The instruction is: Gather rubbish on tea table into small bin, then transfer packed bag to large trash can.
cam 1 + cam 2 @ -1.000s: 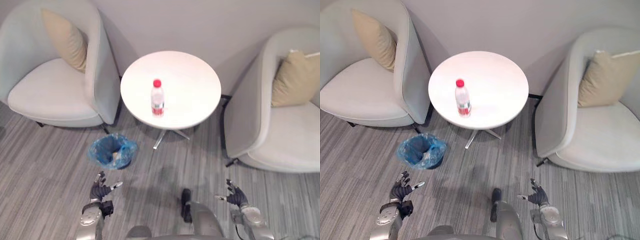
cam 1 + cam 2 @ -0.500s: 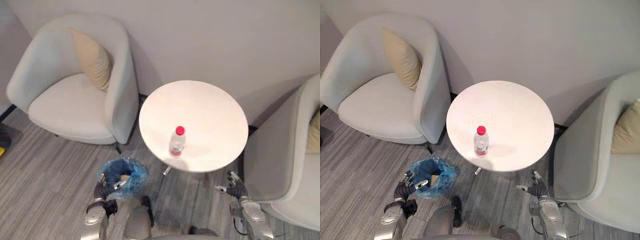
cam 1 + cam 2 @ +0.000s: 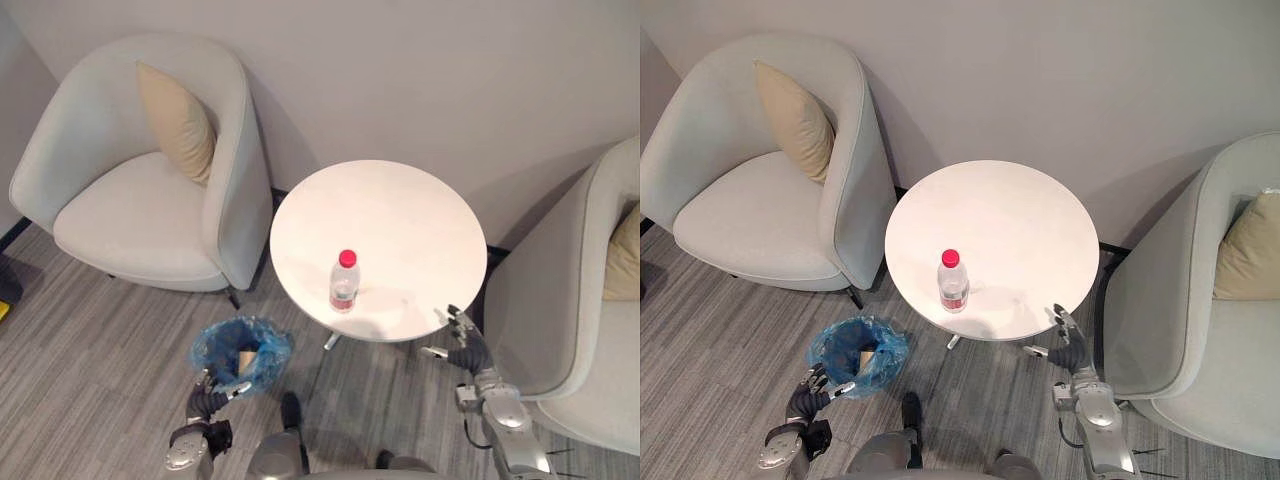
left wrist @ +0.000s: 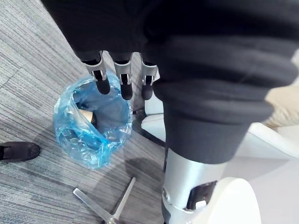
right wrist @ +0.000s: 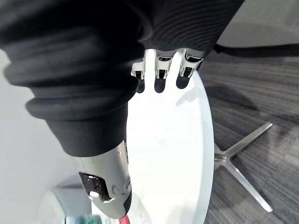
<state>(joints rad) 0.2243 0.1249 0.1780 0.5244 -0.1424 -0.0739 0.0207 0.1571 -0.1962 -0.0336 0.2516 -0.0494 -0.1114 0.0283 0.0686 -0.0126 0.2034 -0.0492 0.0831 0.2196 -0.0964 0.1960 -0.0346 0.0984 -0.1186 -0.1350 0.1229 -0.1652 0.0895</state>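
Observation:
A clear plastic bottle (image 3: 343,283) with a red cap stands upright near the front of the round white tea table (image 3: 400,215). On the floor to the table's front left sits the small bin (image 3: 240,350), lined with a blue bag (image 4: 93,126); something tan lies inside. My left hand (image 3: 210,395) hovers high just in front of the bin, open, its fingers (image 4: 121,79) straight and holding nothing. Open too, my right hand (image 3: 462,340) is at the table's front right rim, with straight fingers (image 5: 161,70) over the tabletop (image 5: 168,154) and apart from the bottle.
A pale armchair (image 3: 150,180) with a tan cushion stands left of the table, close behind the bin. Another armchair (image 3: 590,330) crowds my right arm. The table's metal star base (image 5: 238,168) spreads on the striped grey floor. A wall is behind.
The whole picture has shifted as the camera came closer to the table. My right hand has risen to the table's rim. The left hand sits lower before the bin. The bottle stays put.

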